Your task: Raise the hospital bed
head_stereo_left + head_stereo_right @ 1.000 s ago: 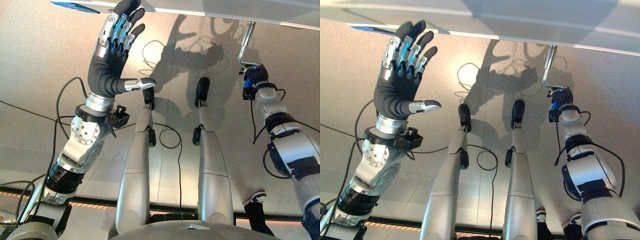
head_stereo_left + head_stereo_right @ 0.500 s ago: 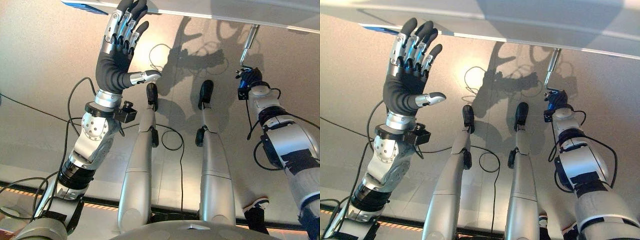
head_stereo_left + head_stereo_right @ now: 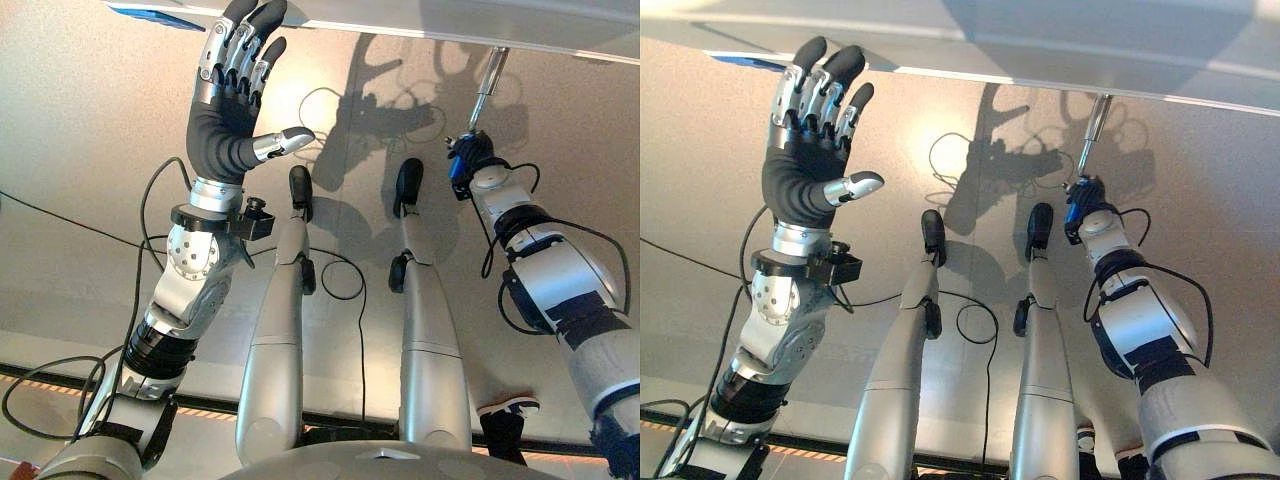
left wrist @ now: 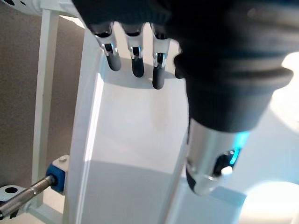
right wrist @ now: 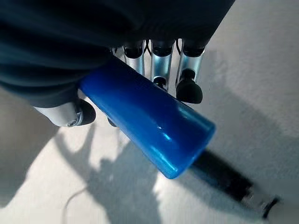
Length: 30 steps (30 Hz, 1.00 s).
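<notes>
Fingers [image 5: 161,70] of right hand [image 3: 1083,200] clenched on blue crank handle [image 5: 149,123] below bed frame [image 3: 1040,45]; left hand [image 3: 805,150] released, near frame.

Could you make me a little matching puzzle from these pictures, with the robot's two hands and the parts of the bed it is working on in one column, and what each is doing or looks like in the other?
Things:
1. left hand
2. right hand
3. crank handle
4. bed frame

States:
A. blue and smooth, held in a fist
B. white, with dark fingertips close to it
C. fingers straight and spread, raised to the bed's edge
D. fingers curled round a grip

Pairs: 1-C, 2-D, 3-A, 4-B
</notes>
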Motion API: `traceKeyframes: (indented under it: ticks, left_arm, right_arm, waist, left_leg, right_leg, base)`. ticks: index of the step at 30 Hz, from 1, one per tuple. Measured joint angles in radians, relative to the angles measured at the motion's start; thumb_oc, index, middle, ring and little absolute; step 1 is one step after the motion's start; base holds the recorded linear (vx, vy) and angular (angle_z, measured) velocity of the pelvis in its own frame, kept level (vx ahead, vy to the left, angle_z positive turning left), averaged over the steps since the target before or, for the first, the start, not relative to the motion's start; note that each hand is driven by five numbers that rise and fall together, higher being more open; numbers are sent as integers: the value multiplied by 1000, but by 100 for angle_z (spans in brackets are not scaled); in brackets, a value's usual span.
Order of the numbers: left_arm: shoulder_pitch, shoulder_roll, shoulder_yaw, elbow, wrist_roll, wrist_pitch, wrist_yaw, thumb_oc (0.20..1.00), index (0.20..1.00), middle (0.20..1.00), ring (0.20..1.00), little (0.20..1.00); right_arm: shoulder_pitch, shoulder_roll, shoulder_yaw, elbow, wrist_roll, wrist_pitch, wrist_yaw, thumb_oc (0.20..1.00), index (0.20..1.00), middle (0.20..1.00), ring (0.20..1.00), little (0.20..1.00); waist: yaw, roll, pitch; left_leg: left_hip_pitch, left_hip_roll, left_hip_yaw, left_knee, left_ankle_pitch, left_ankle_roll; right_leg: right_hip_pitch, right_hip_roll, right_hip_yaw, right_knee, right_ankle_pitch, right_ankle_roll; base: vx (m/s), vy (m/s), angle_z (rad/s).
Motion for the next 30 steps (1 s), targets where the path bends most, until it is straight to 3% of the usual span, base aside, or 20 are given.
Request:
traceKeyframes:
  ticks: [6, 20, 22, 30]
  left_arm:
    - [2, 1, 4, 0, 0, 0, 8, 1000, 1000, 1000, 1000, 1000]
    - [28, -2, 12, 0, -1, -3, 11, 1000, 1000, 1000, 1000, 1000]
    - [32, -3, 13, 0, -1, -6, 11, 1000, 1000, 1000, 1000, 1000]
    - [50, 17, 14, -1, 2, -35, 12, 1000, 1000, 1000, 1000, 1000]
  right_arm:
    - [5, 58, 31, -111, 0, -14, 1, 200, 200, 200, 200, 200]
    - [100, 35, 57, -365, 35, -42, 5, 200, 200, 200, 200, 200]
    - [132, 26, 57, -454, 101, -45, 17, 200, 200, 200, 200, 200]
    - [313, -38, 49, -806, 400, -165, 55, 200, 200, 200, 200, 200]
  waist:
    - [-1, 4, 0]
    - [-7, 5, 0]
    - [-7, 5, 0]
    - [-16, 16, 3]
  left_leg:
    - [1, 6, -5, -3, 2, -4]
    - [8, 18, -8, -3, 6, -15]
    - [8, 22, -8, -3, 6, -17]
    - [2, 26, -3, -5, 5, -21]
  right_leg:
    - [-4, 4, -7, 14, -6, -9]
    - [-5, 11, -24, 31, -13, -20]
    - [-6, 15, -24, 31, -15, -20]
    - [-21, 17, -23, 43, -21, -27]
  base:
    - [0, 0, 0]
    - [0, 0, 0]
    - [0, 0, 0]
    - [0, 0, 0]
